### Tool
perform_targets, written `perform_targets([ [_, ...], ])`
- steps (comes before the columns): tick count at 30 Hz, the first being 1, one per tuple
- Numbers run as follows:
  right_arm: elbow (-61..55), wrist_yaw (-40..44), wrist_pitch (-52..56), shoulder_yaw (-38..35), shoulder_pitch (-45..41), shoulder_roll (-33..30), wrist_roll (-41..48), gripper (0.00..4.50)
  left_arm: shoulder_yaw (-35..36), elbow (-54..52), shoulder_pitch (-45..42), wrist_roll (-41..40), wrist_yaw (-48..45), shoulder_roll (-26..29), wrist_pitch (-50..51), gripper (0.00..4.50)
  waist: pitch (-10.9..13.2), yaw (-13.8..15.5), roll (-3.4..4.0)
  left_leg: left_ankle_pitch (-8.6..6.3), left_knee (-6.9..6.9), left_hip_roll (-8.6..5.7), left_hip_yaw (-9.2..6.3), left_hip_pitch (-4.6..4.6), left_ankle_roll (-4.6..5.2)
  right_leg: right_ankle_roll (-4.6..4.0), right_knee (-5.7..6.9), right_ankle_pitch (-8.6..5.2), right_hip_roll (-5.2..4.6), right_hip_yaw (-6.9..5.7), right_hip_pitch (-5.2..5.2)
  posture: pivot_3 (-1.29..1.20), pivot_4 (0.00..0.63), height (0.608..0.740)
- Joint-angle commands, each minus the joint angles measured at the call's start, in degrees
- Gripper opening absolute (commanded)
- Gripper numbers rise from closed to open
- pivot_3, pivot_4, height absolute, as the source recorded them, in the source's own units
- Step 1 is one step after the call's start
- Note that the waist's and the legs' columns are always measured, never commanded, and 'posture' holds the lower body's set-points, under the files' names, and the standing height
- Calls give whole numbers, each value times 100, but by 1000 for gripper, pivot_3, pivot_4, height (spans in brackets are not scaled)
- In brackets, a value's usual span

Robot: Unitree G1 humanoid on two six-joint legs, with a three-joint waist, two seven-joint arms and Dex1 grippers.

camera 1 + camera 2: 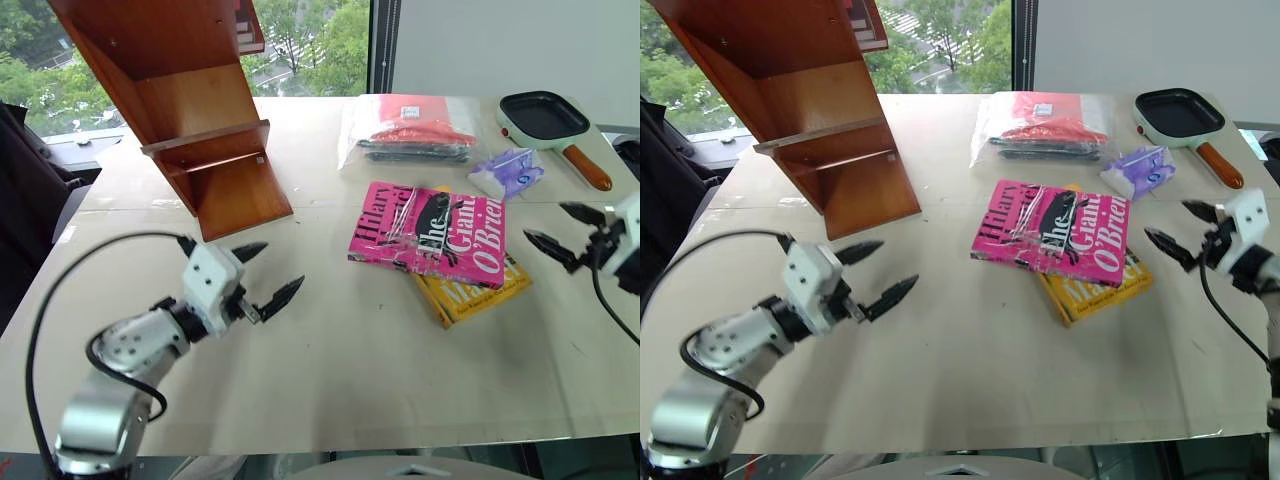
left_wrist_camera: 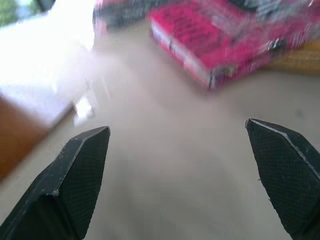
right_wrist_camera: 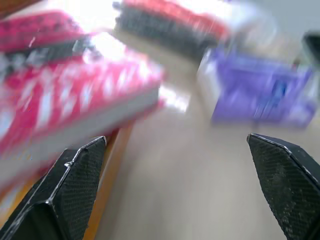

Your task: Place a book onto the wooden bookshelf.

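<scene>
- The two head views look forward and down from above over the counter (image 1: pixel 330 380), side by side, sharing nearly the whole scene.
- The left wrist view looks low along the counter, close above it, toward the pink book (image 2: pixel 220 45).
- The right wrist view faces the same book (image 3: pixel 70 100) from its other side, nearer.

A yellow paperback (image 1: pixel 480 290) lies flat on the beige table (image 1: pixel 330 380). Toward the far edge lies a clear plastic bag (image 1: pixel 408 130) holding red and black items. Near it on the right sits a small purple packet (image 1: pixel 508 172). A mint-green square pan (image 1: pixel 545 120) with a brown handle occupies the far right corner.
</scene>
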Motion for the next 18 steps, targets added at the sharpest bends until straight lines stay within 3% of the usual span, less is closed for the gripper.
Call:
perform_targets([
  [1, 131, -393, 298, 349, -786, -42, -395, 4500, 371, -455, -165, -849, -387, 432, 468, 4478, 1, -2, 1, 0, -1, -1, 2, -4, 0, 0, -2, 0, -2, 1, -3, 0, 150, 731],
  [6, 986, -555, 212, 1154, -2091, 149, -1153, 4500, 674, -612, -200, -1601, -697, 958, 988, 4478, 7, -5, -6, -1, -15, -5, 2, -14, 0, 5, -12, -1, -5, 1, -16, 0, 150, 731],
  [16, 4267, -569, -1344, 2266, -4290, 606, -2586, 167, 1058, -992, -240, -2190, -488, 1220, 1378, 4500, 22, -21, -12, 1, -24, -15, -2, -29, -3, 2, -13, -1, -13, -2, -31, 0, 150, 731],
  [18, 4720, -456, -1471, 2363, -4549, 664, -2737, 40, 1156, -1040, -203, -2224, -453, 1262, 1413, 4500, 23, -25, -11, 2, -25, -15, -2, -30, -6, 2, -14, -1, -14, -2, -34, 0, 150, 731],
])
